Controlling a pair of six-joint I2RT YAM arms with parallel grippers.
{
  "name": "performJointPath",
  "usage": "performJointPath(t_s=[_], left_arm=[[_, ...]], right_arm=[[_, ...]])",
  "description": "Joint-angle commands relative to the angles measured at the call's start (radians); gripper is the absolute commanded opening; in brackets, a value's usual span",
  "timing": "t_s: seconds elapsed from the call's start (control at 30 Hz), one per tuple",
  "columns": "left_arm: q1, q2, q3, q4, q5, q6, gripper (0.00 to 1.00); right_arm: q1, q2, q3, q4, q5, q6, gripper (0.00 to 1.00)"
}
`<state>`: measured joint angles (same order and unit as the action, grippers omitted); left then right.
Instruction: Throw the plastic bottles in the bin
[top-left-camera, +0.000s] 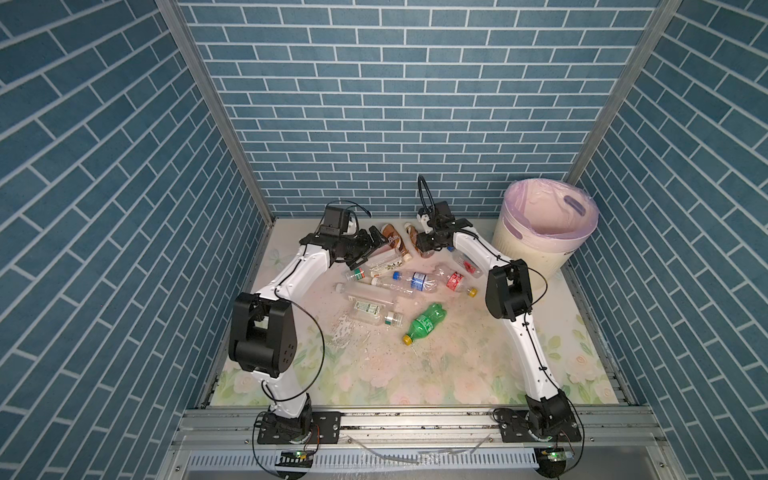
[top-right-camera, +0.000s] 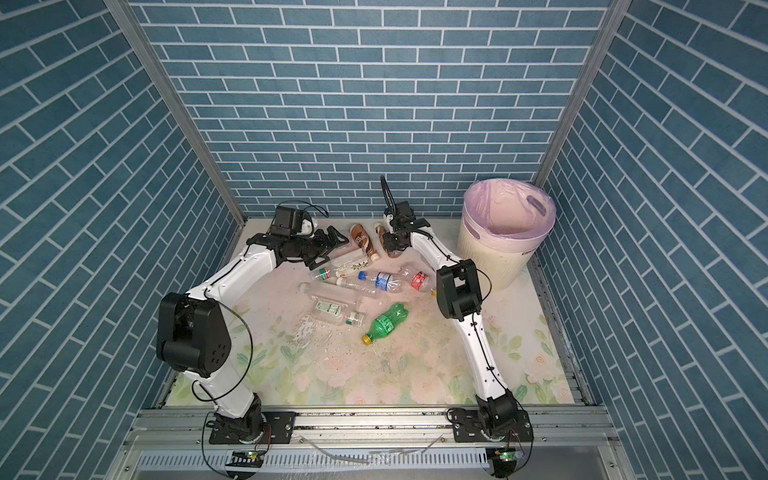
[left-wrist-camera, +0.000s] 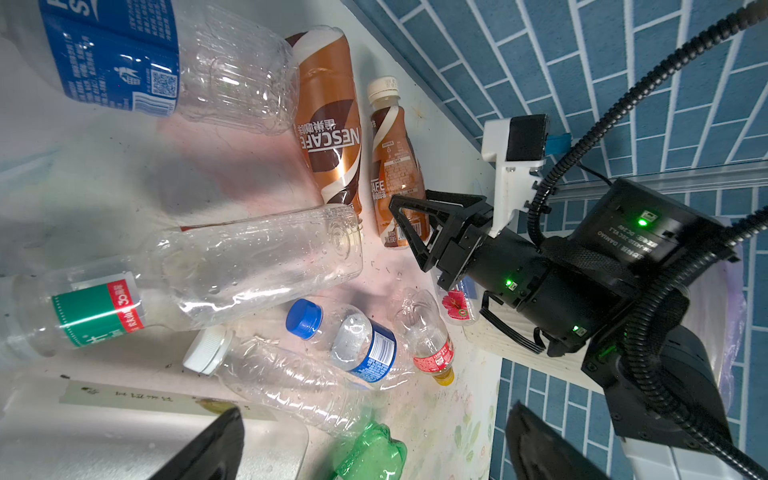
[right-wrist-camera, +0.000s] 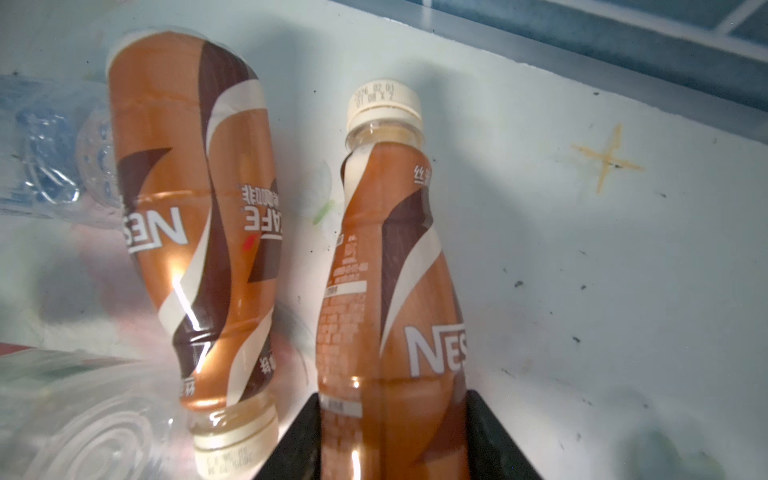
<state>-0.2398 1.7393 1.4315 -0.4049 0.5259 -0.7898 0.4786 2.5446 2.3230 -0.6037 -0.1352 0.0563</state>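
Two brown bottles lie side by side at the back of the mat. My right gripper is shut on the base end of the right-hand brown bottle, one finger pressed against each side. The other brown bottle lies free beside it. My left gripper hangs open and empty over the back left of the pile. Clear bottles with a blue label or a red label and a green bottle lie mid-mat. The bin stands at the back right, lined with a pink bag.
Blue brick walls close in the back and both sides. A small clear bottle with a flower label lies under my right forearm. My right elbow stands between the pile and the bin. A metal rail runs along the front.
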Motion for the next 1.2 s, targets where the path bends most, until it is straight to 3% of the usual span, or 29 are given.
performJointPath(t_s=[0.0,0.3,0.57,0.97,1.17], left_arm=[[-0.004,-0.041,0.016,0.011,0.014,0.006,0.99],[-0.050,-0.105,0.044,-0.002,-0.007,0.024,0.99],[-0.160,-0.131,0.168,-0.007,-0.069,0.086,0.99],[-0.379,-0.029,0.477,0.014,-0.118,0.214,0.99],[-0.417,-0.028,0.482,0.075,-0.117,0.219,0.99]], right_arm=[[-0.003,-0.123,-0.047,0.028,0.017,0.037,0.41],[0.000,-0.301,-0.119,0.007,0.042,0.060,0.39],[0.000,-0.602,-0.244,0.000,0.169,0.043,0.37],[0.000,-1.022,-0.316,-0.015,0.451,-0.066,0.36],[-0.002,-1.199,-0.358,0.053,0.544,-0.131,0.35]])
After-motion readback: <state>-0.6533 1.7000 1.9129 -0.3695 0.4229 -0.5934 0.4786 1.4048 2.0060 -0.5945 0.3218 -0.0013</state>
